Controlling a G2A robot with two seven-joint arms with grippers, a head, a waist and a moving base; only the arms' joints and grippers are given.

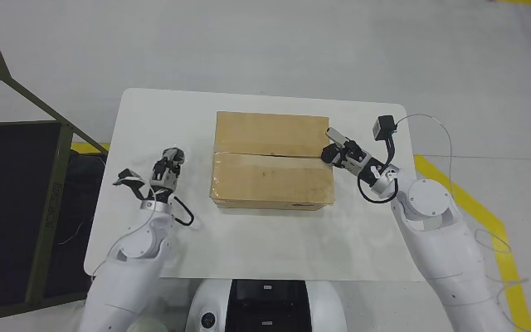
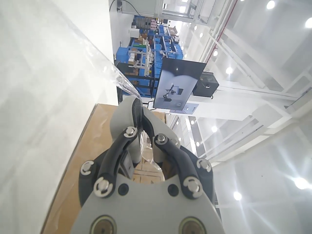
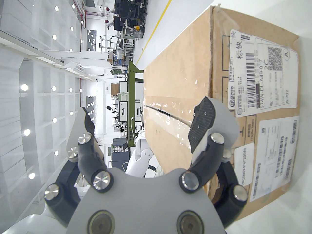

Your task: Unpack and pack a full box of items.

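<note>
**Closed cardboard box at mid-surface, an arm at each end**

The cardboard box (image 1: pixel 270 158) lies in the middle of the white surface (image 1: pixel 149 124). Its flaps are down and the seam runs lengthwise. Shipping labels (image 3: pixel 263 69) cover the end facing the right arm.

The right end effector (image 1: pixel 331 144) is at that end, by the seam, with its fingers spread wide. One pad (image 3: pixel 203 122) sits over the box's top edge.

The left end effector (image 1: pixel 170 159) sits off the opposite end, apart from the box. Its fingers are pressed together on a clear film strip (image 2: pixel 114 74).

Beyond the surface are pale floor and a yellow floor line (image 1: pixel 465 195). A green-framed panel (image 1: pixel 25 207) stands beside the surface, and a monitor (image 2: pixel 179 86) shows in the hall.
</note>
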